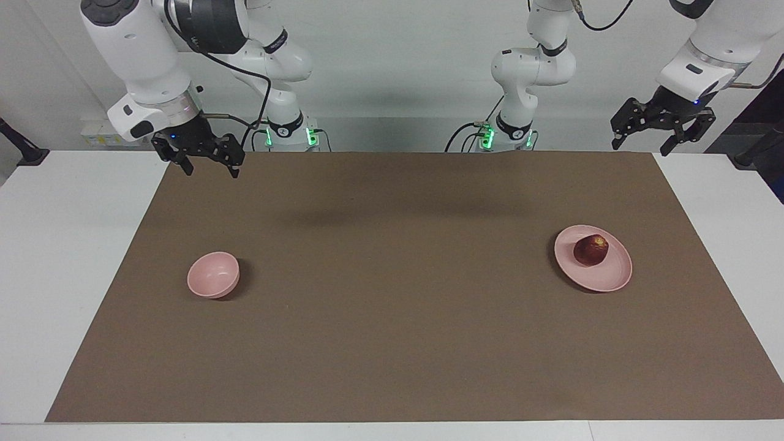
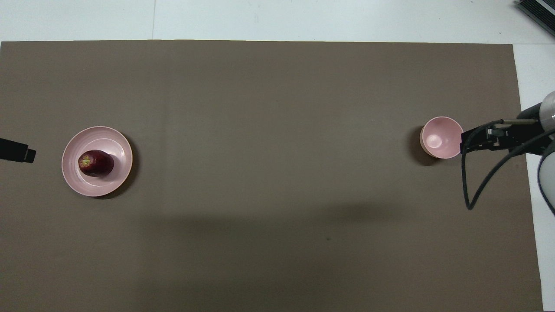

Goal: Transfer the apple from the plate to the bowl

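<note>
Both grippers — left [image 1: 660, 136], right [image 1: 205, 160] — hang spread and empty; apple [image 1: 590, 250] sits on plate [image 1: 617, 274], bowl [image 1: 212, 275] empty — nothing done.

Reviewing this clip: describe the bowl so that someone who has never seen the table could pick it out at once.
Start from the brown mat that covers most of the table, and go to the right arm's end of it. The bowl sits there alone, empty and upright. It is pale pink like the plate at the left arm's end, but deeper and narrower, and it holds nothing, while the plate carries the apple.
</note>
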You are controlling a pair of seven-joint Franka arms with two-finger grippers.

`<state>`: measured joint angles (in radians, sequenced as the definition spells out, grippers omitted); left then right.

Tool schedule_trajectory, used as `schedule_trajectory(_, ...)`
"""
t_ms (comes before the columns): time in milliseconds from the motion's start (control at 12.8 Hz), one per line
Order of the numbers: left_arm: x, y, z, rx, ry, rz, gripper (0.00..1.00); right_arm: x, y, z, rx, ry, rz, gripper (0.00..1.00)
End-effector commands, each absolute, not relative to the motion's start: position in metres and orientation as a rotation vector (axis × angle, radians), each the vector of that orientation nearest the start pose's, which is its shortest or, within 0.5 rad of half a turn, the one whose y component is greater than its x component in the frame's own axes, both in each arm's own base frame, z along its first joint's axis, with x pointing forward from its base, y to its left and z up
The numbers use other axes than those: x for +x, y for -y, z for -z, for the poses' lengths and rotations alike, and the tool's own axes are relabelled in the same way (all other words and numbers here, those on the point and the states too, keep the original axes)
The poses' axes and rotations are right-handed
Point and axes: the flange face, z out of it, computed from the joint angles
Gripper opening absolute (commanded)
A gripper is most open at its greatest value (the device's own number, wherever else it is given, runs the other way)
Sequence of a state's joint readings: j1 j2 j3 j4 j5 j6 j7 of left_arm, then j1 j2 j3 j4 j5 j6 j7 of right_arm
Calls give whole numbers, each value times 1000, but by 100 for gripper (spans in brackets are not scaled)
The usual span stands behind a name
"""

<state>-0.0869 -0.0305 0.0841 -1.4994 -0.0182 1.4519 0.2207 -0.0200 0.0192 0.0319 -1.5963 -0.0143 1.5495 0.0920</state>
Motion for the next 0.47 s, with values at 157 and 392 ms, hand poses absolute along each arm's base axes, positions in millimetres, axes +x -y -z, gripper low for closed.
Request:
schedule_trajectory(157,529,1,-666,-3136,-342,-22,100,556,-2,-603,-3148,-104,-103,100)
schedule_trajectory(392,528,0,-666,-3137,-337,-32,100,556,-7,-603,-3148,-87,-101,100)
